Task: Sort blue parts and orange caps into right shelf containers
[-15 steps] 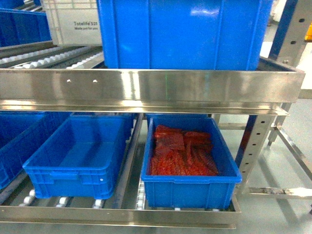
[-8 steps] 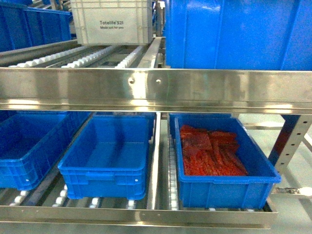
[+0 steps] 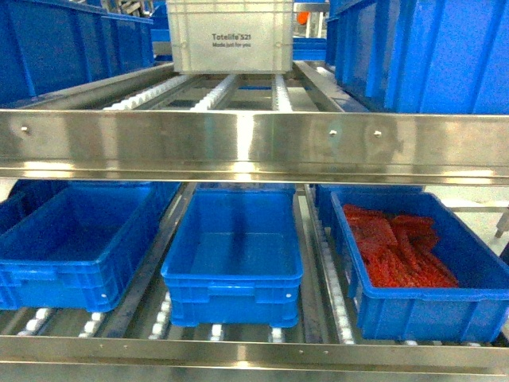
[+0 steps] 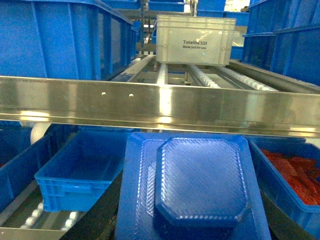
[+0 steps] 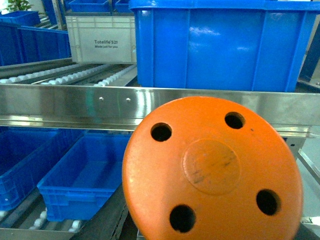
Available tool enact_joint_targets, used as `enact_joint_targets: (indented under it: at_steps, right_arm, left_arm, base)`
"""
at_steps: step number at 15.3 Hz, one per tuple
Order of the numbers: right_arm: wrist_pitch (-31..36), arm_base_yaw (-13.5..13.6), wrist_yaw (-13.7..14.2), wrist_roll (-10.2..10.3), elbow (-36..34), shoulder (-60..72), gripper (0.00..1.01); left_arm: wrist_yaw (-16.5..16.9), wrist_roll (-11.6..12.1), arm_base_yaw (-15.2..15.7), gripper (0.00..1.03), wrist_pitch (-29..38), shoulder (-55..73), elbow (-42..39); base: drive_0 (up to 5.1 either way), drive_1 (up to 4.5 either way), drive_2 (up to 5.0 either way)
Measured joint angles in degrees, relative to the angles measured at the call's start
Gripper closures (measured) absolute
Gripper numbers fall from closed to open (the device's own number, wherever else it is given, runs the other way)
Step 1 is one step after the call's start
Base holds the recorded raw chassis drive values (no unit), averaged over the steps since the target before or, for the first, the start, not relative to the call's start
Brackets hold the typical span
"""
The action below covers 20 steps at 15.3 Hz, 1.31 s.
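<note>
Pincer grips unseen: blue part and orange cap filling wrist views.

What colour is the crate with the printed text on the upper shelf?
White crate, clearest in the head view.

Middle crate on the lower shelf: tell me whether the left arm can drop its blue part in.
Probably yes: the middle crate is open-topped and looks empty, though the steel shelf rail overhangs it, leaving limited headroom for the blue part.
</note>
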Motion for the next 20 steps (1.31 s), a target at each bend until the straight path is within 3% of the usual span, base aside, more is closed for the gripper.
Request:
enact_joint_targets:
  at_steps: [20]
  right_arm:
    - [-0.1, 0.0, 0.0, 0.0, 0.0, 0.0, 0.57]
  left_arm:
    - [0.0, 0.0, 0.0, 0.61, 0.0, 0.0, 0.0]
  base:
    - [-5.0, 2.46, 2.5]
